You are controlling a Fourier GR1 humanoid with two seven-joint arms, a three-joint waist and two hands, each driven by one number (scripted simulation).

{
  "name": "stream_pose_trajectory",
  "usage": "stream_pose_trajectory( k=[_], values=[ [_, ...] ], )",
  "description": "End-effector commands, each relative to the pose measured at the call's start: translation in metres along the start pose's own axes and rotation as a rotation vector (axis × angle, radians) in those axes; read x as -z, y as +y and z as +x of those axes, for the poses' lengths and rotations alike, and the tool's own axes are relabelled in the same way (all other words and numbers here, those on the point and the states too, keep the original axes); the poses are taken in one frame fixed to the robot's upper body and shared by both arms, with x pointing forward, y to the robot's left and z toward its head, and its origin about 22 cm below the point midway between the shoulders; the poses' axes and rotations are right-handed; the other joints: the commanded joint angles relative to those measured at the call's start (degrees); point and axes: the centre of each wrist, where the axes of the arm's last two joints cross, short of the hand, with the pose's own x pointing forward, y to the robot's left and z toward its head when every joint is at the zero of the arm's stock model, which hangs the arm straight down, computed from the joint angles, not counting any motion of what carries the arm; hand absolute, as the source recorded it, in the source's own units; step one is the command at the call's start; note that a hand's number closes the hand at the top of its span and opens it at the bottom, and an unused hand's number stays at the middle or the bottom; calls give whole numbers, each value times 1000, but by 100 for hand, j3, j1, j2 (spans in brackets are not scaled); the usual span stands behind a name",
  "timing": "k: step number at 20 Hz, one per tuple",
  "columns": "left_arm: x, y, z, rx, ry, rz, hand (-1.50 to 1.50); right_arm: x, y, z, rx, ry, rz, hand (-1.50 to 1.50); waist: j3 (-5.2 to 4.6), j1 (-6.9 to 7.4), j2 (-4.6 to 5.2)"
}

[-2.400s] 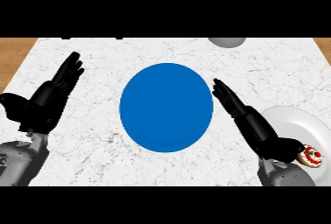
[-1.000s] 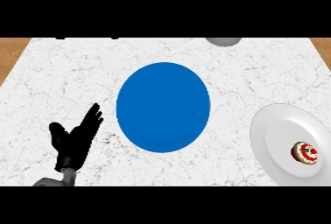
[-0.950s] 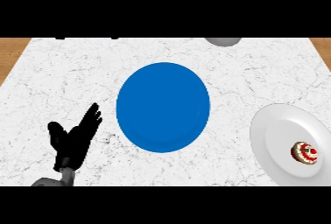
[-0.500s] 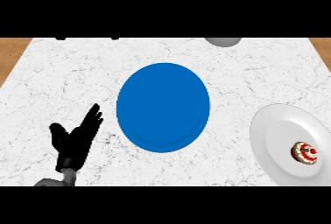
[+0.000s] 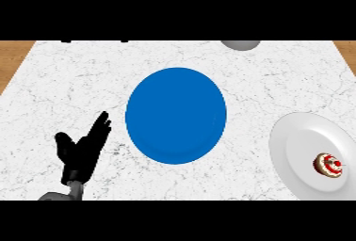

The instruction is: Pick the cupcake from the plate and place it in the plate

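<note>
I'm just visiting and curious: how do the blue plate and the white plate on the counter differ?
The blue plate lies in the middle of the counter, while the white plate lies at the right, partly cut off by the view's edge. The blue plate holds nothing; the white plate carries a cupcake near its right side. The blue plate lies beside the open left hand; no hand shows near the white one. Both are round and lie flat.

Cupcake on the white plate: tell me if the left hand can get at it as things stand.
Probably not easily. The left hand rests open at lower left; the cupcake sits far right on the white plate, beyond the blue plate.
</note>
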Motion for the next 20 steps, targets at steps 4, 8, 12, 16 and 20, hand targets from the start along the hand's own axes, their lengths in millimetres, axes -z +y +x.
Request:
stream_pose_trajectory(
  k=[4, 8, 12, 16, 20],
  values=[
    [-1, -12, -16, 12, 59, -10, 0, 9, 51, 11, 17, 18, 75, -150, -27, 9, 44],
    [-7, -3, -5, -21, 68, 2, 0, 1, 51, 11, 6, 3, 81, -150, -27, 9, 36],
    [-1, -2, -12, -3, 73, 14, 0, 4, 63, 29, -48, 48, 38, -150, -29, -5, 39],
    [0, -2, -17, 1, 74, -3, 0, 19, 66, 16, -126, 110, 47, -150, -28, 21, 49],
    [-15, -2, -12, 1, 70, 11, 0, 30, 82, 22, -113, 117, 41, -150, -27, 37, 41]
  ],
)
